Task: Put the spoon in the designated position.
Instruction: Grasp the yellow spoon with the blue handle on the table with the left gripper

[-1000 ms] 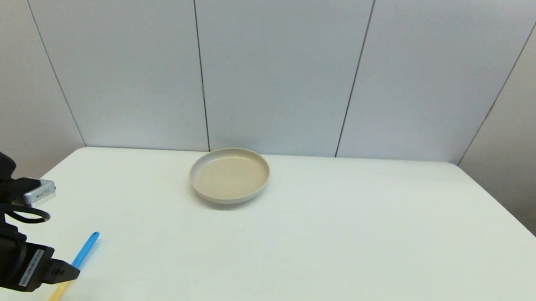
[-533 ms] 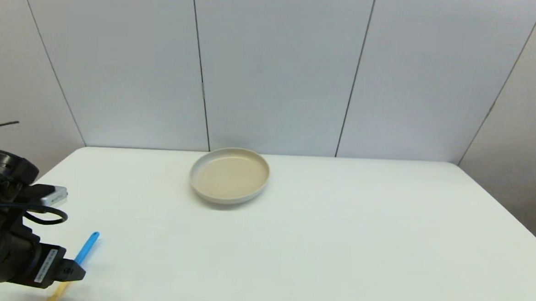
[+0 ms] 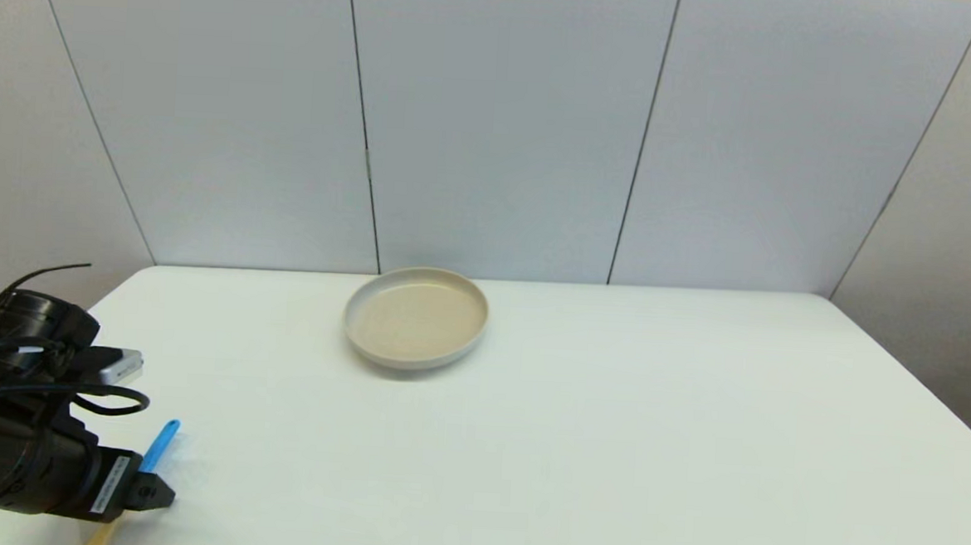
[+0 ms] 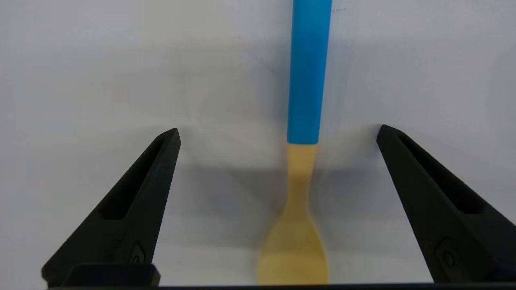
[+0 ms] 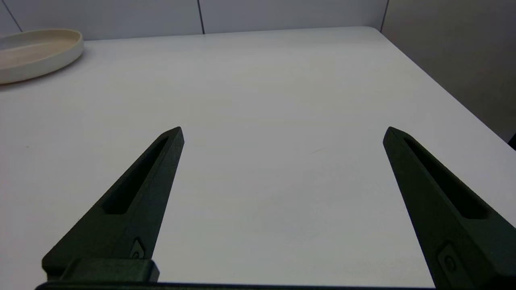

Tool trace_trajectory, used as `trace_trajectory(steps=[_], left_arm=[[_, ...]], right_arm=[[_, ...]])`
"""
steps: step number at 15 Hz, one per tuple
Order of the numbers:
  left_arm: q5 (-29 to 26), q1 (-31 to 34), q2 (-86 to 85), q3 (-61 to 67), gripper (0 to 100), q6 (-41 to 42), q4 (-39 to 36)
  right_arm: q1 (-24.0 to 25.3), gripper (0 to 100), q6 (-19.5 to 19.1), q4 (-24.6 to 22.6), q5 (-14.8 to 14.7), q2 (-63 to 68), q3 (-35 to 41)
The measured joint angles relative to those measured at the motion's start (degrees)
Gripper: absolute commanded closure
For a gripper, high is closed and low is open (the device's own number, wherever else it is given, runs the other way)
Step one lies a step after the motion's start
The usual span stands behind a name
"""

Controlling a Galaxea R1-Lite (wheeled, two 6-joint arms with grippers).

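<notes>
The spoon (image 3: pixel 161 445) lies flat on the white table near its front left corner, blue handle pointing away from me, yellow bowl (image 3: pixel 100 536) toward me. My left gripper (image 3: pixel 150 496) hangs low over it, open. In the left wrist view the spoon (image 4: pixel 308 80) runs between the two spread fingers of the left gripper (image 4: pixel 278 129), touching neither; its yellow neck sits just inside the fingertips. The designated position carries no mark on the tabletop, so I cannot pick it out. My right gripper (image 5: pixel 284 129) is open over bare table on the right side, outside the head view.
A round shallow beige dish (image 3: pixel 416 323) stands empty at the back of the table, left of centre; the right wrist view shows the dish (image 5: pixel 36 52) too. Grey wall panels close off the back. The table's left edge runs close beside my left arm.
My left arm has shifted a little to the right, over the spoon, covering more of the handle. The spoon and the dish have stayed put.
</notes>
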Motion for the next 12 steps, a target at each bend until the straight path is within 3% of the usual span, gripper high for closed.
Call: trace_trajectory(steps=[5, 6, 12], left_arm=[[0.02, -0.05, 0.20, 0.11, 0, -0.22, -0.04], [0.02, -0.05, 0.23, 0.05, 100, -0.22, 0.02], [0.15, 0.00, 0.96, -0.56, 100, -0.18, 0.02]], right_arm=[[0.00, 0, 0.00, 0.00, 0.00, 0.00, 0.00], [0.00, 0, 0.01, 0.00, 0.02, 0.00, 0.00], [0.00, 0, 0.01, -0.02, 0.00, 0.00, 0.00]])
